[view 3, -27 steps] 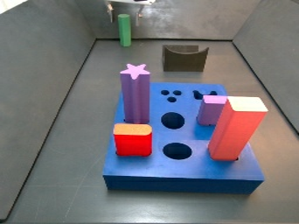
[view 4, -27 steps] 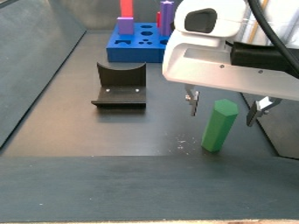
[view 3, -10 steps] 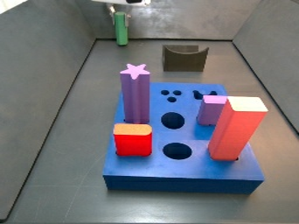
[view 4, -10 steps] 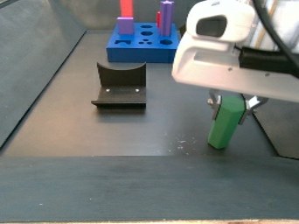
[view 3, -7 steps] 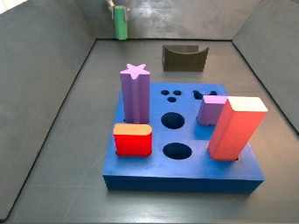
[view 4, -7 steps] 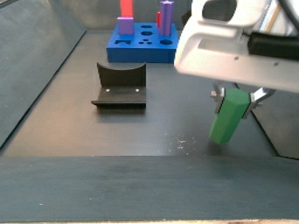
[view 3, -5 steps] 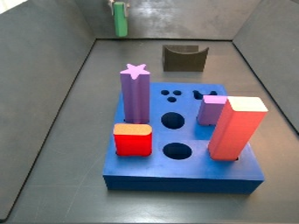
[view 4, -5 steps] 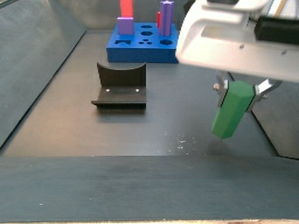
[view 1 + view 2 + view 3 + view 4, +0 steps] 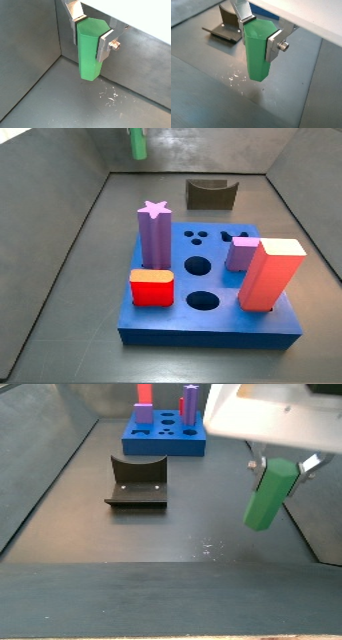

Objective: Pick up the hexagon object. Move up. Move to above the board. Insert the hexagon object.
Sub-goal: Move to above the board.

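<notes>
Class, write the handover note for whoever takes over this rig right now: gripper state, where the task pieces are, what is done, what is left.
Gripper: shut on the hexagon object, held clear of the floor near the far end from the board, as a side view shows.
Board: on the floor, holding the purple star column, lilac block, red and salmon pieces; several holes open.
Fixture: between gripper and board.
Done: pick-up, lift under way.
Left: carry above the board, insert.

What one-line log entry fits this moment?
phase: lift | gripper: shut on hexagon, clear of floor | board: far off, round holes open | fixture: untouched
</notes>
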Controlling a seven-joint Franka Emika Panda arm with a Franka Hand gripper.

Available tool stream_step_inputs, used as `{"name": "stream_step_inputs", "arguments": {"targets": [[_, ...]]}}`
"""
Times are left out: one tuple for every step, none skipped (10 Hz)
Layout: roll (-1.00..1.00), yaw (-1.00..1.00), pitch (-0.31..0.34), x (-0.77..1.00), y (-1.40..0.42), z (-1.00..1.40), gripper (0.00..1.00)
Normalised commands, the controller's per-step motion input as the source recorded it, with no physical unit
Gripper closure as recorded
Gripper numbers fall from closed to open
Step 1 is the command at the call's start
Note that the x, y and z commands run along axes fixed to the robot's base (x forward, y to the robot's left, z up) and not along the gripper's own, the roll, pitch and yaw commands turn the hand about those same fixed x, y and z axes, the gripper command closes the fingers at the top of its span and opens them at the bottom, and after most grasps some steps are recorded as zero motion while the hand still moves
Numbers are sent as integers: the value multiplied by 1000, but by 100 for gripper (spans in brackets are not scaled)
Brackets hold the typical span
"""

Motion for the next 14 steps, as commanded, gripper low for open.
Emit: {"name": "stream_step_inputs", "arguments": {"targets": [[105,52,43,-49,-42,1000,100],[99,44,60,-48,-41,1000,100],[81,29,71,-50,-37,1000,100],[75,26,74,-50,-36,1000,100],[71,24,79,-48,-31,1000,100],[69,25,87,-46,-28,1000,100],[64,22,91,-43,-24,1000,100],[66,25,96,-42,-22,1000,100],[63,24,99,-38,-20,1000,100],[60,23,99,-35,-20,1000,100],[64,25,99,-29,-19,1000,100],[65,28,100,-27,-20,1000,100],[63,28,98,-22,-18,1000,100],[61,26,98,-19,-16,1000,100]]}}
